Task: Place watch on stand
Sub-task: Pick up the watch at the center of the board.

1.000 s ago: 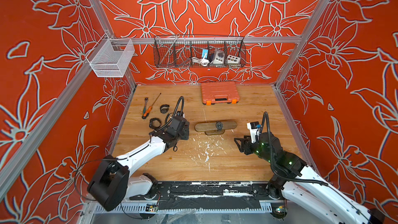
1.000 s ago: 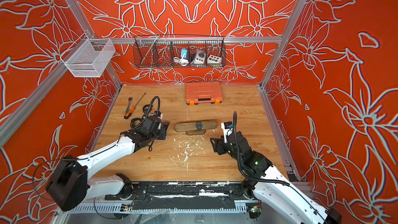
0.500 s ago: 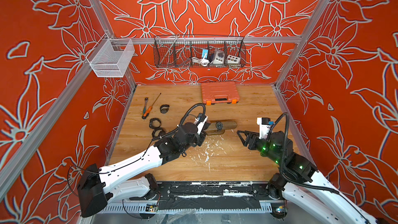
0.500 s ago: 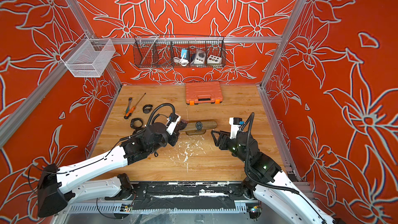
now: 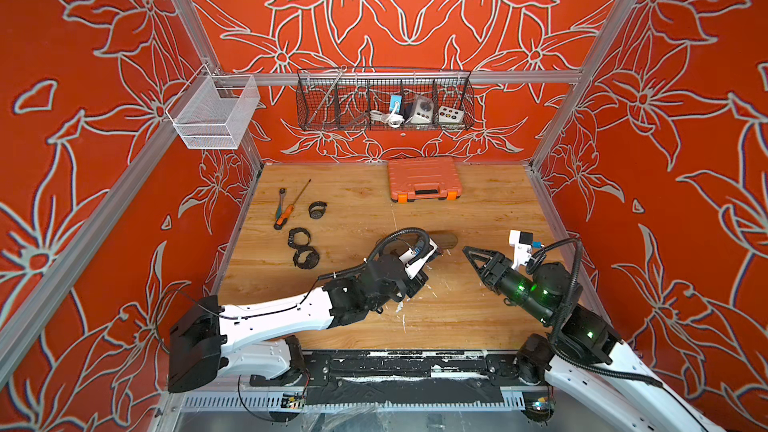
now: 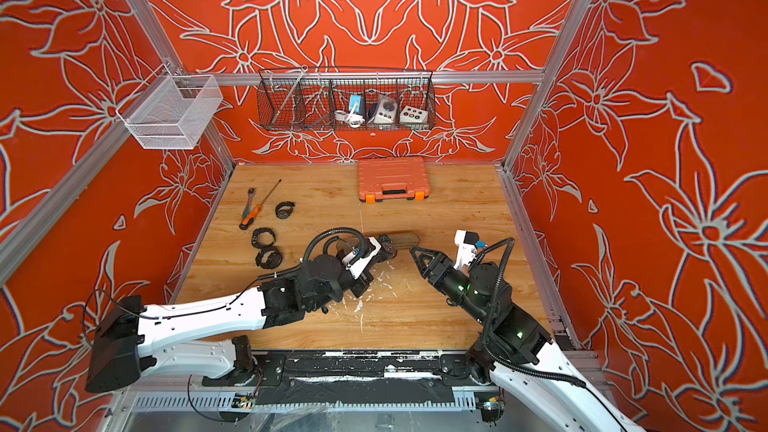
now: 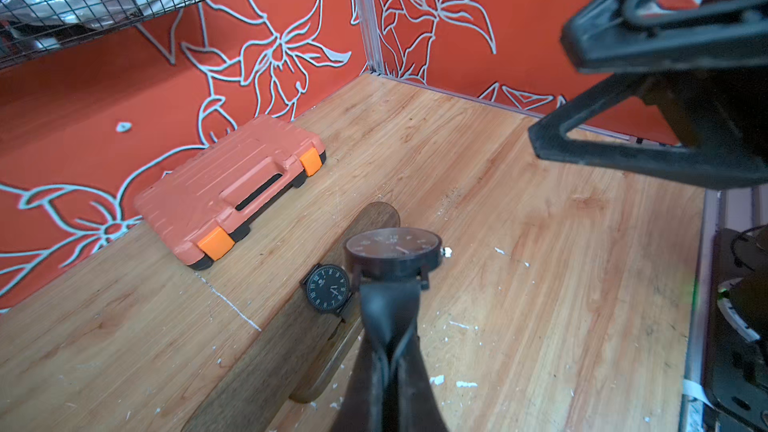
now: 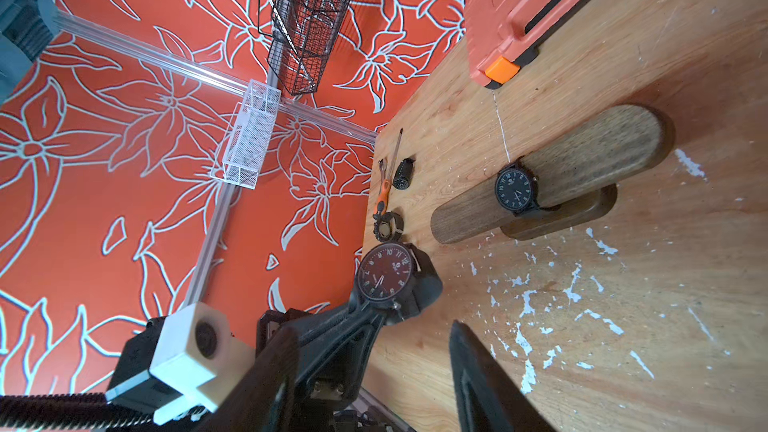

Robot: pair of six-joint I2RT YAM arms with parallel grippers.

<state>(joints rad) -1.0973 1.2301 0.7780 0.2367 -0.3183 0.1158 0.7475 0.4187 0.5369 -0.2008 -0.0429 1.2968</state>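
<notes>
Black left gripper (image 7: 388, 351): jaws pressed together on the strap of the held watch, over the middle of the table.
Held watch (image 7: 394, 252): round dark-red dial, dark strap pinched below the case; in the air just above the right part of the stand.
Stand (image 8: 552, 172): long dark-brown wooden bar with rounded ends on a small flat base, mid-table, lying left to right; in both top views the left arm hides most of it, only the right end showing (image 5: 446, 239).
Watch on stand (image 8: 515, 189): black dial, strap wrapped around the bar near its middle.
Right gripper (image 5: 473, 254): jaws apart, nothing between them, just right of the stand's right end, tips pointing left.
Orange case (image 5: 424, 179): closed, at the far edge of the table, well apart from the stand.
Loose watches (image 5: 305, 248): three dark ones on the left side of the table.
Screwdriver (image 5: 291, 207): orange handle, far left, beside a small wrench (image 5: 281, 200).
Table (image 5: 478, 305): light wood, white flecks near the stand.
</notes>
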